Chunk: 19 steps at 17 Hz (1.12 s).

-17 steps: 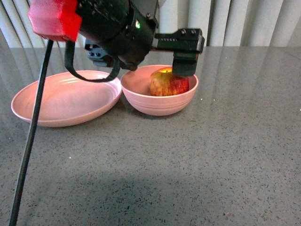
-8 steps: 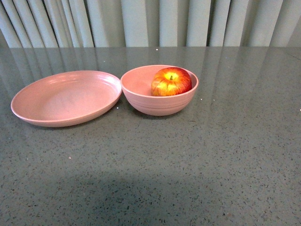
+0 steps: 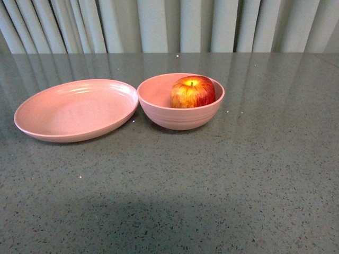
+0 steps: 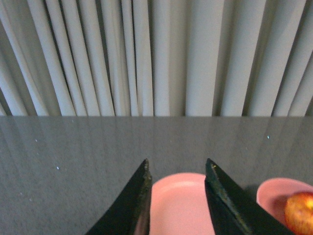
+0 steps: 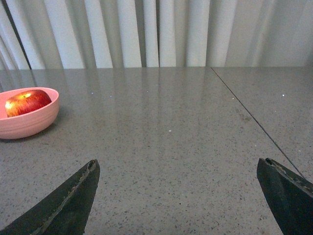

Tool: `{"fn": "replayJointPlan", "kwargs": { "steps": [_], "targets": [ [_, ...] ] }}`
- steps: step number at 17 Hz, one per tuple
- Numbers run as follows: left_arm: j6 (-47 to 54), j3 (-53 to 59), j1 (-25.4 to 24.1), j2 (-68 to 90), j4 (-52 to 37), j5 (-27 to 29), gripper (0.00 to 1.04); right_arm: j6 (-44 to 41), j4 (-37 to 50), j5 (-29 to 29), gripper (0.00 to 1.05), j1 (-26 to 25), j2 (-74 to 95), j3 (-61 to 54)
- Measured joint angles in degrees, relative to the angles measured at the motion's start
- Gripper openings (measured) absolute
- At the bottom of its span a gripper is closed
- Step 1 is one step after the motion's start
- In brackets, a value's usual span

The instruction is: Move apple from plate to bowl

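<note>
Front view: the apple [image 3: 193, 91] sits in the bowl [image 3: 180, 115], just beside the bare plate [image 3: 76, 109] on the grey table [image 3: 212, 185]. Left wrist view: the left claw [image 4: 177, 172] is parted, holding nothing, above the plate. Right wrist view: the right claw [image 5: 178, 174] gapes wide – empty, well apart from the bowl.

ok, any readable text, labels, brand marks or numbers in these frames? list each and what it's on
None readable in any view.
Apple: no sticker showing.
Bowl: only plain ridges, no print.
Plate: plain.
Table and curtains: no markings.
Left pincer and right pincer: bare black fingers, no labels.
</note>
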State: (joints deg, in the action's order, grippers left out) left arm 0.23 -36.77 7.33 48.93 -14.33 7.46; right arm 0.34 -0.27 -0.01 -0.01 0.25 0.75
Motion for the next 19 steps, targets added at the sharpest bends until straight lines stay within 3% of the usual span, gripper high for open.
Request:
{"fn": "replayJointPlan", "kwargs": {
  "steps": [1,6,11,13,14,19],
  "targets": [
    [0.0,6.0,-0.8,-2.1,-1.9,-1.2,0.19,0.0,0.0,0.0,0.98,0.0,0.0,0.0],
    [0.0,11.7,-1.9,-5.0,-4.1,-1.8,0.02,0.0,0.0,0.0,0.98,0.0,0.0,0.0],
    [-0.2,15.6,-2.9,-7.9,-6.0,-2.4,0.01,0.0,0.0,0.0,0.98,0.0,0.0,0.0],
    [-0.2,19.8,-7.0,-11.0,-6.9,-7.2,0.01,0.0,0.0,0.0,0.98,0.0,0.0,0.0],
    [-0.2,21.8,-7.5,-12.1,-7.1,-7.0,0.01,0.0,0.0,0.0,0.98,0.0,0.0,0.0],
    [-0.2,28.8,-7.3,-19.6,-6.9,-7.4,0.01,0.0,0.0,0.0,0.98,0.0,0.0,0.0]
  ]
}}
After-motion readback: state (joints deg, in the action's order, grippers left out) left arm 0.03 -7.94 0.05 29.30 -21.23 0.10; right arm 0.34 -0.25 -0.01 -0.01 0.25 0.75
